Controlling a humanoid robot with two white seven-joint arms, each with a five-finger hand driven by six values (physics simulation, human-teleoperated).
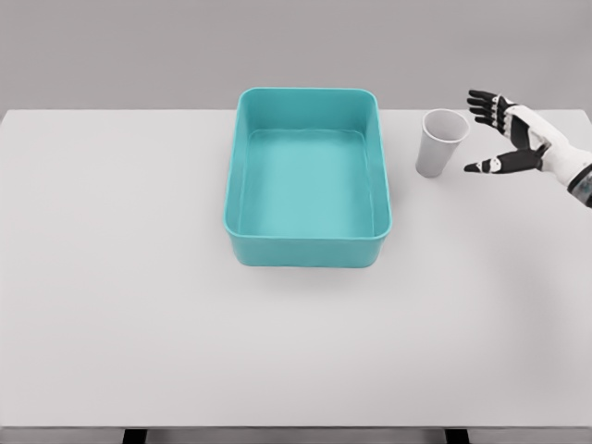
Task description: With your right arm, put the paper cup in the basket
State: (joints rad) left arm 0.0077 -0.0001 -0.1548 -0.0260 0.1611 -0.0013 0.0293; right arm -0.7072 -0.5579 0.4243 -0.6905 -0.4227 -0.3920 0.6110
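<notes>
A: Grey wall is filling the top of the frame; below it a white table [111,277] is spreading across the rest. What is sitting on it?

B: Item one: a teal basket [308,251], rectangular, lying in the upper middle of the frame, open side up, nothing inside. Item two: a paper cup [440,142], white, standing in the upper right, just beside the basket's right wall and apart from it.

A: Which way is the cup pointing?

B: It is standing upright, mouth up, wider at the rim than at the base. Its long axis is running vertically, looking slightly tilted from this high view.

A: And the hands?

B: Item three: the right hand [509,139] is reaching in from the right edge, just right of the cup, not touching it. Its fingers [483,100] are spreading wide, thumb low and the others high, holding nothing. That opening is facing the cup's side, likely set for a sideways grasp around the wall. The left hand is not showing.
</notes>
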